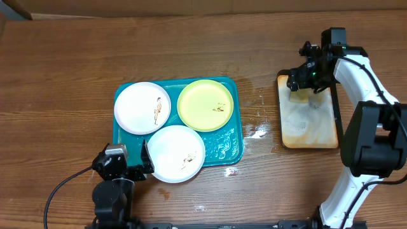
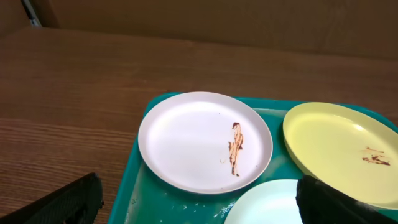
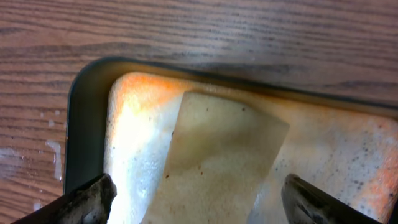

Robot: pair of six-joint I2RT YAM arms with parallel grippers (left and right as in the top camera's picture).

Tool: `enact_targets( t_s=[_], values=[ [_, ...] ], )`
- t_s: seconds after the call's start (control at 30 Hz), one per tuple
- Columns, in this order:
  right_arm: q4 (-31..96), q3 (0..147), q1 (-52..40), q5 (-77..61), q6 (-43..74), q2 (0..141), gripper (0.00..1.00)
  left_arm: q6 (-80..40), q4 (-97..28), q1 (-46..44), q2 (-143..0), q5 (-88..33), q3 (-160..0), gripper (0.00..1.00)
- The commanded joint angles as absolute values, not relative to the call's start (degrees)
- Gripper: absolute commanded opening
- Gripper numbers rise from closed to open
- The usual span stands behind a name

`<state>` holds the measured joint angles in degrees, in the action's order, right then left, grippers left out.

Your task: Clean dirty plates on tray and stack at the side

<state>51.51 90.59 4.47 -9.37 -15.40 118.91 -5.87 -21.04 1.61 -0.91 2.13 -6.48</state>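
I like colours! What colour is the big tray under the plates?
Teal-blue; the tray shows best overhead.

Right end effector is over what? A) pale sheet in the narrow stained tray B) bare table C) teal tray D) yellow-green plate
A: the right wrist view shows the right end effector above a pale rectangular sheet lying in the narrow stained tray.

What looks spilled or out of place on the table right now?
Water is spilled on the table between the teal tray and the stained tray. The nearest white plate overhangs the teal tray's front edge.
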Motion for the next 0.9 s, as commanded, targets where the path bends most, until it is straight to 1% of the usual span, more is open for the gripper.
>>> enact_targets(
  t_s=[0.0,0.07,0.2,0.23,0.3,0.33,0.5,0.6,0.67,0.7,0.73,0.8,0.87],
  values=[
    [51.8,91.6,4.5,-9.0,-15.1,119.3,0.89,-6.2,-20.8,2.0,-0.3,1.9,-6.2,1.00],
    [52.3,91.0,4.6,-9.0,-15.0,119.3,0.88,-6.2,-20.8,2.0,-0.3,1.9,-6.2,1.00],
    [52.8,90.6,4.6,-9.0,-14.9,119.3,0.79,-6.2,-20.8,2.0,-0.3,1.8,-6.2,1.00],
    [52.9,90.6,4.6,-9.0,-14.9,119.3,0.80,-6.2,-20.8,2.0,-0.3,1.8,-6.2,1.00],
    [53.1,90.6,4.6,-8.8,-14.8,119.3,0.85,-6.2,-20.8,2.0,-0.3,1.8,-6.2,1.00],
    [53.3,90.6,4.6,-8.5,-14.5,119.3,0.86,-6.2,-20.8,2.0,-0.3,1.8,-6.2,1.00],
    [53.5,90.0,4.6,-8.4,-14.5,119.3,0.86,-6.2,-20.8,2.0,-0.3,1.8,-6.2,1.00],
    [53.4,90.0,4.6,-8.4,-14.5,119.3,0.82,-6.2,-20.8,2.0,-0.3,1.9,-6.2,1.00],
    [53.3,90.0,4.6,-8.4,-14.5,119.3,0.77,-6.2,-20.8,2.0,-0.3,1.9,-6.2,1.00],
    [53.3,90.0,4.6,-8.4,-14.5,119.3,0.77,-6.2,-20.8,2.0,-0.3,1.8,-6.2,1.00],
    [53.3,90.0,4.6,-8.4,-14.5,119.3,0.77,-6.2,-20.8,2.0,-0.3,1.8,-6.2,1.00],
    [53.3,90.0,4.6,-8.4,-14.5,119.3,0.84,-6.2,-20.8,2.0,-0.3,1.9,-6.2,1.00],
    [53.3,90.0,4.6,-8.4,-14.5,119.4,0.86,-6.2,-20.8,2.0,-0.3,1.8,-6.2,1.00]
  ],
)
